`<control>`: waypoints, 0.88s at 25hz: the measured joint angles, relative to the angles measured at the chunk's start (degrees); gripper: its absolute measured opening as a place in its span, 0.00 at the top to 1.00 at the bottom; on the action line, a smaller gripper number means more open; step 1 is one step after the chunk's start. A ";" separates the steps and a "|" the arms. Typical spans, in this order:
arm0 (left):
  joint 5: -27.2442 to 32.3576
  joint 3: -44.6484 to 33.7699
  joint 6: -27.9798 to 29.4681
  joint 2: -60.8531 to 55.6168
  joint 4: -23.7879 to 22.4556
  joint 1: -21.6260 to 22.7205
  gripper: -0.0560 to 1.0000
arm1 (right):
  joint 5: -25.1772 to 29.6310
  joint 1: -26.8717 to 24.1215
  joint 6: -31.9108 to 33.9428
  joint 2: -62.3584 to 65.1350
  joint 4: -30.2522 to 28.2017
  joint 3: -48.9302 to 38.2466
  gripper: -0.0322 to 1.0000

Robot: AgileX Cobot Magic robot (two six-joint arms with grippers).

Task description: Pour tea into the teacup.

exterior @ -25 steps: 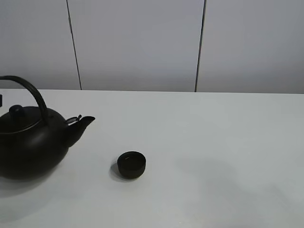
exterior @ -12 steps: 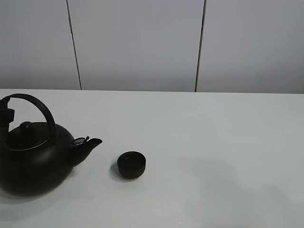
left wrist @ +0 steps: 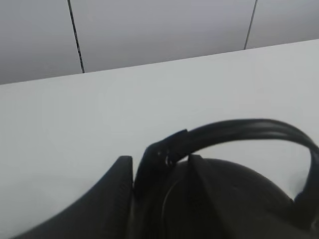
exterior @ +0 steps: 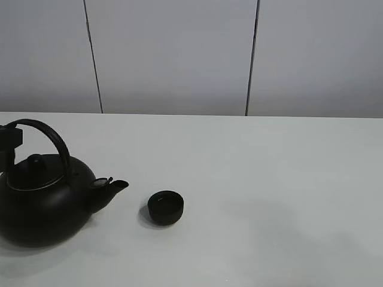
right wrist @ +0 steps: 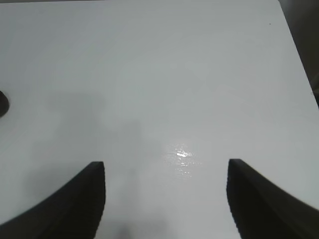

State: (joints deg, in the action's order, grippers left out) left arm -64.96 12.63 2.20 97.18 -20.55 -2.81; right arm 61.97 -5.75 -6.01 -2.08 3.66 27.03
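Note:
The big black kettle (exterior: 42, 209) is at the left, upright, on or just above the white table (exterior: 269, 179). Its spout (exterior: 116, 186) points right toward the teacup (exterior: 166, 207), a small black bowl-shaped cup standing a short gap away. My left gripper (exterior: 9, 140) is shut on the left end of the kettle's arched handle (exterior: 51, 133). In the left wrist view the handle (left wrist: 239, 130) arches over the kettle body (left wrist: 224, 199), from between two dark fingers (left wrist: 112, 196). My right gripper (right wrist: 167, 199) is open and empty over bare table. It is not in the exterior view.
A grey panelled wall (exterior: 179, 54) runs behind the table's far edge. In the right wrist view the table's edge (right wrist: 299, 64) shows at one side, and a sliver of the teacup (right wrist: 2, 103) at the other.
The kettle has come down and moved right toward the teacup, with its spout dropping lower. The teacup has not moved.

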 joint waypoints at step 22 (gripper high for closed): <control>4.22 4.23 20.87 -3.70 -7.22 11.48 0.70 | 0.04 0.00 0.00 0.00 0.00 0.00 0.51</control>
State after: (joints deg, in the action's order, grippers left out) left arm -60.74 16.86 23.07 93.48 -27.76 8.66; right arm 62.01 -5.75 -6.01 -2.08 3.66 27.03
